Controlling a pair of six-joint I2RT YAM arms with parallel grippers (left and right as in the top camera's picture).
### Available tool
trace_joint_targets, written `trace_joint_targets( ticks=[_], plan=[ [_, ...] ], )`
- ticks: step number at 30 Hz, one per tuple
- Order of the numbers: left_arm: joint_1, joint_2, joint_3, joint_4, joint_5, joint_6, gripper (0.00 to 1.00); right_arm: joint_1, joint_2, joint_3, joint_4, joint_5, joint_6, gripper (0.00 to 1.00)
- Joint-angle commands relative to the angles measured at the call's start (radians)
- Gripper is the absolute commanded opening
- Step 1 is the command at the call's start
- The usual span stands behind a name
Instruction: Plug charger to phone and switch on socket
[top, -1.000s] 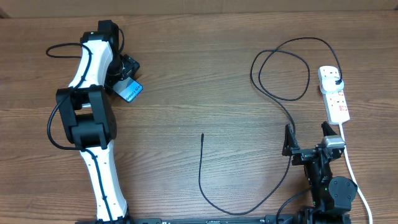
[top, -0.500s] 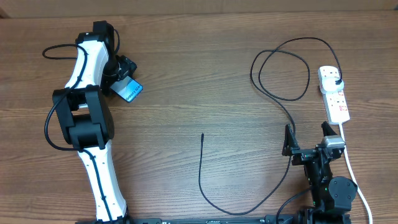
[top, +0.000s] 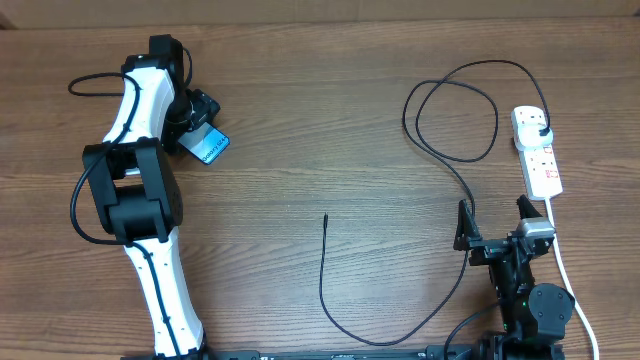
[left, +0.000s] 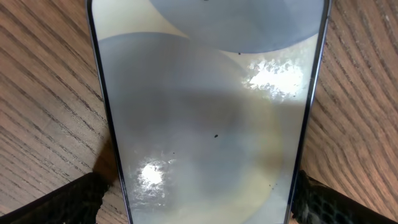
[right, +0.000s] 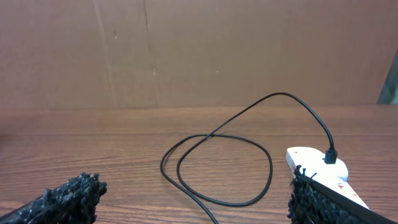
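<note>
Starting closest to the robot: the right gripper (top: 493, 216) sits raised at the near edge of the table, jaws spread wide with nothing between them. It points out toward the socket (top: 541, 165), and the arm is folded up tight over its base.

Just left of it, the charger (top: 322, 275) sweeps along the near edge. Its connector tip (top: 326, 218) lies loose mid-table, well away from everything. The other end loops round and its plug (top: 541, 132) already sits in the socket on the far right.

Far left, the left arm is stretched right out with the wrist tipped down over the phone (top: 211, 148). The left gripper (left: 196, 204) is wide open too, one finger either side of the phone's long edges. I can't tell if the pads actually touch it.

My read is that the step in hand is grabbing the phone. To do that well, I'd close evenly on both long edges and stay off the glass. I'd also leave the short ends clear, since the tip has to go in there, and I can't see which end has the port.
</note>
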Motion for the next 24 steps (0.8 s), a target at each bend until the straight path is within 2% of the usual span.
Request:
trace_joint_targets(
  ticks=[1, 24],
  plan=[
    [0.011, 0.035, -0.040, 0.010, 0.031, 0.015, 1.00, 0.006, -0.010, -0.011, 0.005, -0.005, 0.002, 1.00],
    [0.009, 0.035, -0.040, -0.005, 0.037, 0.011, 1.00, 0.006, -0.010, -0.011, 0.005, -0.004, 0.002, 1.00]
  ],
)
